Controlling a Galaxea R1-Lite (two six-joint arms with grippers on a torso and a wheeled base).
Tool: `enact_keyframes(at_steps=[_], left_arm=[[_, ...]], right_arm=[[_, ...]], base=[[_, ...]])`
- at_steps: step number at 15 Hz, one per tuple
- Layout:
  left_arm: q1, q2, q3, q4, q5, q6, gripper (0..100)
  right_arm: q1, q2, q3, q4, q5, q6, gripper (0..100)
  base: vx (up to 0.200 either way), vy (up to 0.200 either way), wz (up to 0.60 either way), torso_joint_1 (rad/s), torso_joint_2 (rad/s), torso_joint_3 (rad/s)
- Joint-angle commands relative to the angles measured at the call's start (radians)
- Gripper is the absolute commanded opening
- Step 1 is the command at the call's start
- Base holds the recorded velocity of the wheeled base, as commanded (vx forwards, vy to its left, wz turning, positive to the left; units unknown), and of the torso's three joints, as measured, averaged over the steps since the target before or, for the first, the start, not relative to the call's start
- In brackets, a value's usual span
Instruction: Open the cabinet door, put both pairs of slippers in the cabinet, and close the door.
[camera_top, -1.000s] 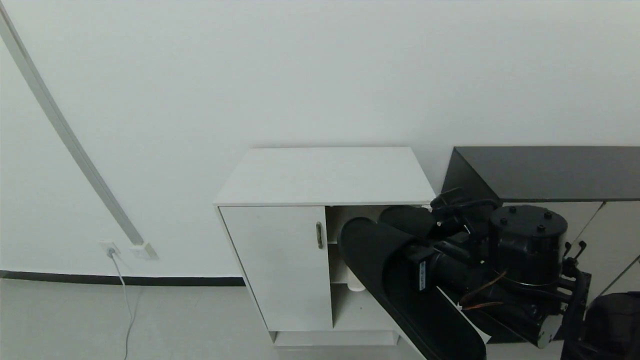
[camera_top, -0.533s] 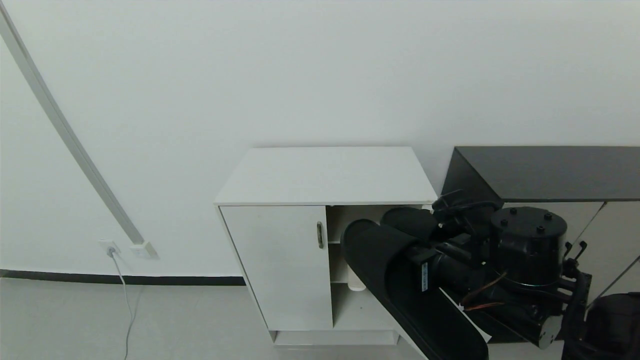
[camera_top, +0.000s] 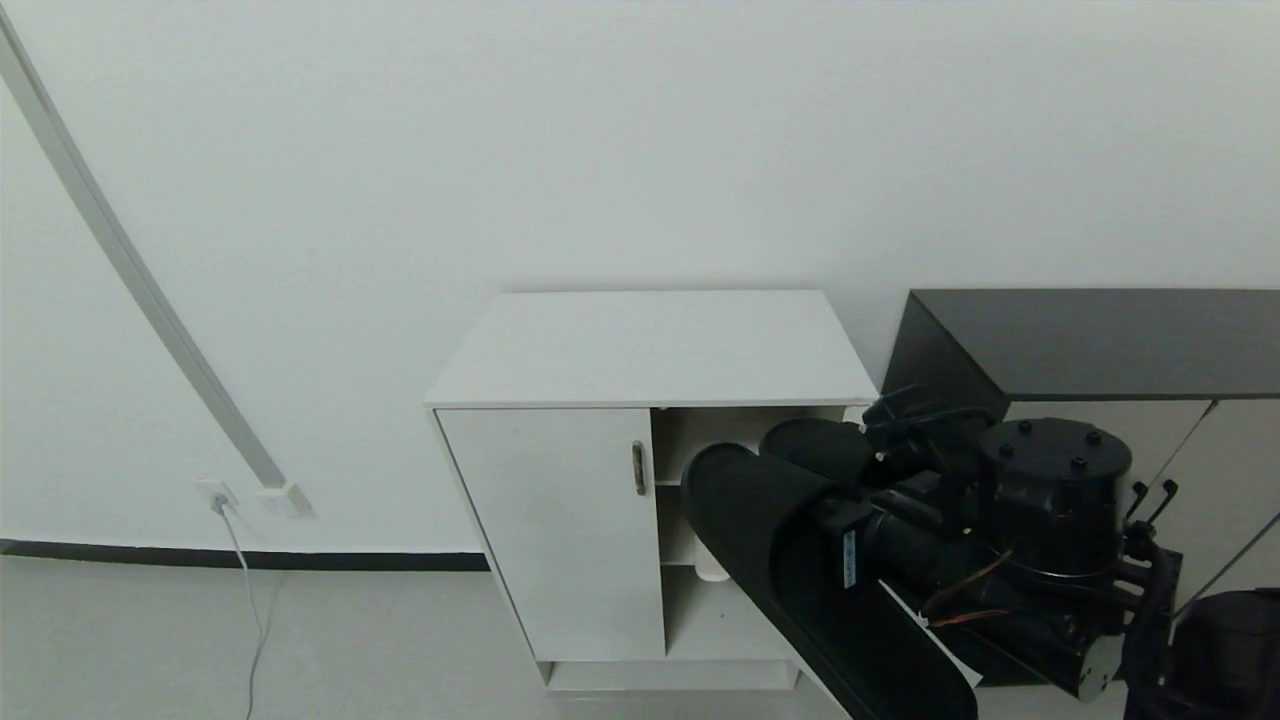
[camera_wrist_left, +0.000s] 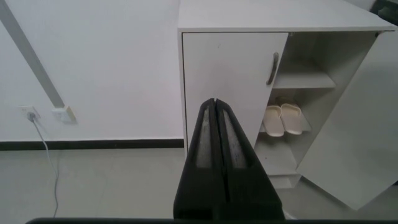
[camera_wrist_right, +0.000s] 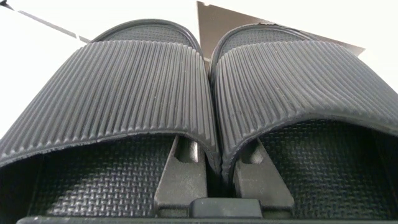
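**Now: black slippers held at the open cabinet, white pair on the shelf**

Firstly, at the far left, a grey cable duct (camera_top: 130, 270) runs slanted down the white wall. It ends just beside a wall socket (camera_top: 215, 493), and from the socket a thin cable (camera_top: 250, 610) hangs to the floor.

The left gripper (camera_wrist_left: 214, 102) faces the cabinet front. Its two fingers are pressed flat together and nothing is between them.

Next comes the white cabinet (camera_top: 650, 350), which stands against the wall. Its left door (camera_top: 560, 530) is closed and has a small metal handle (camera_top: 638, 468) at its inner edge. The right door (camera_wrist_left: 367, 124) is swung wide open, so the shelves of the right half are visible. The white slippers (camera_wrist_left: 285, 118) lie side by side on the lower of the two shelves, touching each other.

To the right of this, the right gripper (camera_wrist_right: 217, 165) holds the black slippers (camera_top: 760, 510) in front of the open half of the cabinet. One finger (camera_wrist_right: 180, 177) is inside each slipper under its ribbed strap, and they clamp the two inner sides together. The pair is tilted, with the ends that point to the cabinet higher. I cannot tell whether these ends are inside the opening or just before it.

At the far right stands a piece of furniture with a dark top (camera_top: 1100, 340), just beside the cabinet.
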Motion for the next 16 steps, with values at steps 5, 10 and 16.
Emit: enact_keyframes(at_steps=[5,10,16], left_arm=[[0.000,0.000,0.000,0.000,0.000,0.000,0],[0.000,0.000,0.000,0.000,0.000,-0.002,0],[0.000,0.001,0.000,0.000,0.000,-0.002,0]], right_arm=[[0.001,0.004,0.005,-0.001,0.000,0.000,0],[0.003,0.006,0.006,-0.001,0.001,-0.001,0],[0.003,0.019,0.014,-0.019,0.001,-0.013,0]], base=[[0.000,0.000,0.00,-0.163,0.37,0.207],[0.000,0.000,0.00,-0.211,0.50,0.282],[0.000,0.000,0.00,-0.216,0.54,0.317]])
